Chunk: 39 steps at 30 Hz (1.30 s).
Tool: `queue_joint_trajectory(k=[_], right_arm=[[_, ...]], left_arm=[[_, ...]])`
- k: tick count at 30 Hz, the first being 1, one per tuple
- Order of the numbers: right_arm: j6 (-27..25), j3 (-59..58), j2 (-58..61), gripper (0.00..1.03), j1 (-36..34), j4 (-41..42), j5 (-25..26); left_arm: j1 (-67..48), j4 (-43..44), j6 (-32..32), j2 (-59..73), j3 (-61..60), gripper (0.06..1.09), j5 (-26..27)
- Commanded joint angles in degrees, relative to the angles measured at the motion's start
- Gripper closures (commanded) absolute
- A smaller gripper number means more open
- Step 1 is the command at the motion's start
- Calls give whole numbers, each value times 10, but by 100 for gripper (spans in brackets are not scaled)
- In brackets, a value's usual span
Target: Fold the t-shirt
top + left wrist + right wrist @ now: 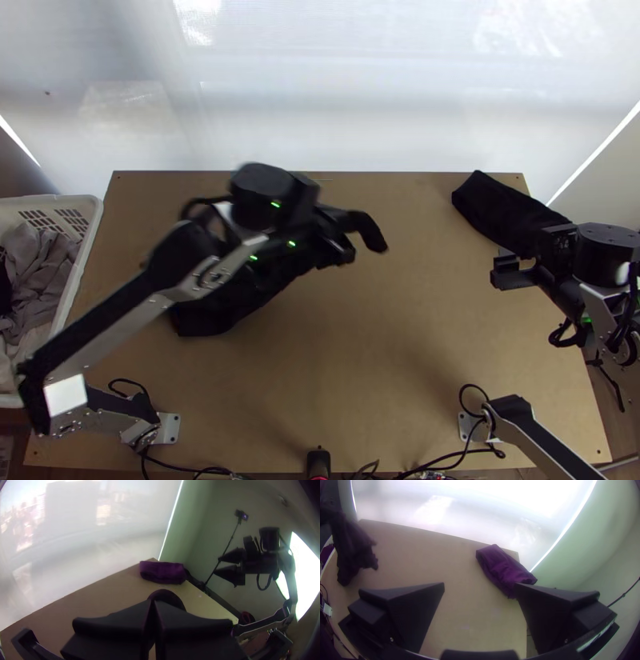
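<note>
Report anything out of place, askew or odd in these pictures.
A folded dark cloth lies slanted at the far right of the table, one end past its edge, which looks untidy. The crumpled garment hanging from the left gripper seems normal mid-task.

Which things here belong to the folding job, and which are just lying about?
In the job:
dark cloth, hanging from the left gripper
right gripper, open

Lying about:
folded bundle, far right on the table
basket with grey cloth
</note>
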Motion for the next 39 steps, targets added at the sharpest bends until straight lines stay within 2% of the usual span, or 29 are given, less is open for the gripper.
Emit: queue_joint_trajectory(k=[1,8,9,10,13,15,18,21,28,31,39], right_arm=[[-5,-14,-9,5,-15,-5,0],[-20,-51,-20,5,-34,1,-1],[-24,-57,-21,5,-37,5,-1],[-28,-61,-21,5,-38,8,-1],[-31,-73,-21,5,-41,21,-1],[-30,-84,-21,5,-45,32,-2],[-27,-106,-21,5,-46,50,-4],[-22,-121,-18,5,-46,70,-14],[-3,-107,48,5,-35,80,-99],[13,-99,86,5,5,80,-119],[38,-103,200,5,114,82,-120]], left_arm=[[-118,41,15,102,-29,105,-8],[-192,70,9,207,-14,105,-15],[-198,74,11,222,-9,100,-15],[-200,74,12,235,0,90,-15],[-197,57,21,264,42,49,-20],[-184,53,35,262,53,25,-38],[-156,27,62,239,55,14,-64],[-113,-10,79,202,54,13,-72],[5,-91,95,115,17,11,-72],[56,-99,109,68,-44,12,-73],[218,-84,108,-32,-222,12,-77]])
